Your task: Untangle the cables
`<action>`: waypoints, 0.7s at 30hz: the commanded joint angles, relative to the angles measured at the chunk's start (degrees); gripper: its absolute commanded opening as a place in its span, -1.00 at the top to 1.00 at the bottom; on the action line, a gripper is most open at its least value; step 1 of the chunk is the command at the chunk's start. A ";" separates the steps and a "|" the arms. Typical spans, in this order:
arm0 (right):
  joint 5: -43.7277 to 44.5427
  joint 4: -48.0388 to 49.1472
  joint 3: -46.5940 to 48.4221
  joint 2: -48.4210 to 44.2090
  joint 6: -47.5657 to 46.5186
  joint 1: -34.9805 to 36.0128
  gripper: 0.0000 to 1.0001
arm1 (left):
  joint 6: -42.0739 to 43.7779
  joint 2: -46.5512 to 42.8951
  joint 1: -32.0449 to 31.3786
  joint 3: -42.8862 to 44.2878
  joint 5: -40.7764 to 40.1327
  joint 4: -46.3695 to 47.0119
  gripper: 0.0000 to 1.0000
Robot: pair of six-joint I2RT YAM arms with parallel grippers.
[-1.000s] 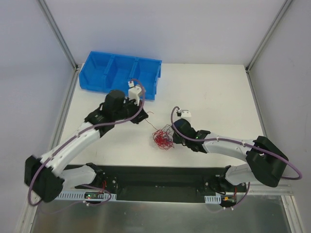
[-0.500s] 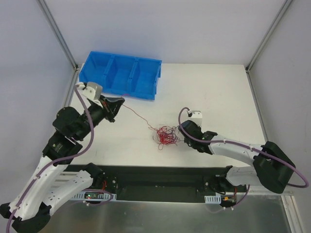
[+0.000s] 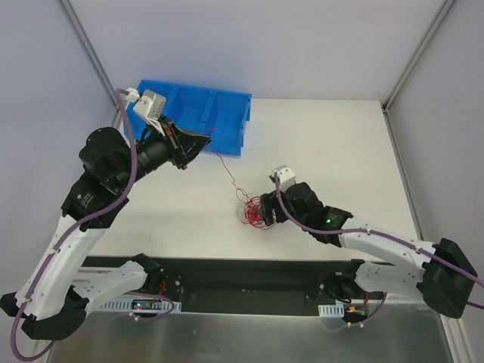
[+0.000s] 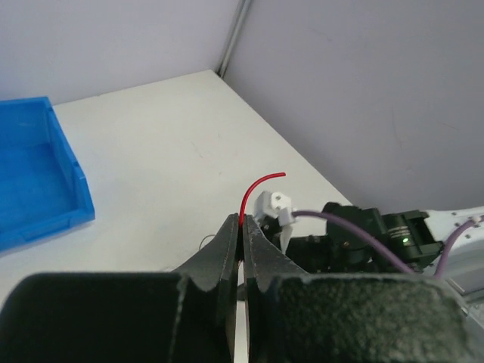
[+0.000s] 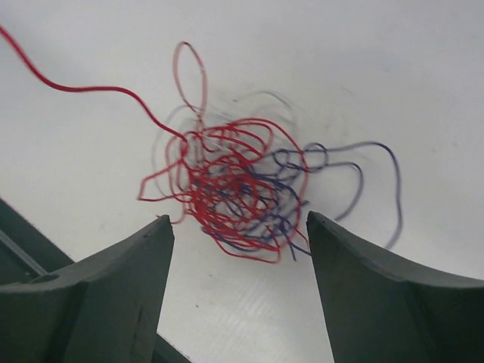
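Trouble looming: pinching red wire point(image 4: 255, 184) tight in left fingers point(image 4: 229, 238), stretching it from cables point(image 5: 234, 200) bunched on desk below wide right fingers point(image 5: 151, 249); unpinned, risking dragging whole bunch along.

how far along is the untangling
Done: no strand visibly lies free yet. In hand: the left hand pinches one thin red wire, stretched from the small tangle of red, purple and pale curly wires toward the blue plastic bin. Left: the tangle itself, with the right hand open over it.
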 commanded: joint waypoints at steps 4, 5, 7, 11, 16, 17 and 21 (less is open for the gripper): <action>1.70 9.48 9.84 16.72 0.82 3.82 -0.37 | -2.20 1.71 -0.32 10.45 4.54 1.35 1.00; 5.83 6.50 11.60 19.36 5.21 3.83 -0.33 | -1.85 1.80 -0.32 11.51 4.72 1.43 1.00; 9.55 4.71 11.88 22.36 8.14 3.65 -0.24 | -0.37 1.71 -0.32 14.31 4.29 1.43 1.00; 14.30 5.15 7.15 22.46 11.31 3.39 0.01 | 4.38 2.41 -0.32 23.44 1.39 1.26 1.00; 16.33 4.36 0.56 20.97 15.09 0.41 0.31 | 9.48 4.34 -0.32 33.73 -4.50 1.08 1.00; 16.59 4.10 -0.33 20.44 15.44 -0.30 0.31 | 10.79 4.96 -0.32 35.58 -5.38 1.08 1.00; 19.66 -1.24 -2.00 17.37 17.38 -2.67 0.28 | 15.28 7.51 -0.32 42.18 -8.63 1.26 1.00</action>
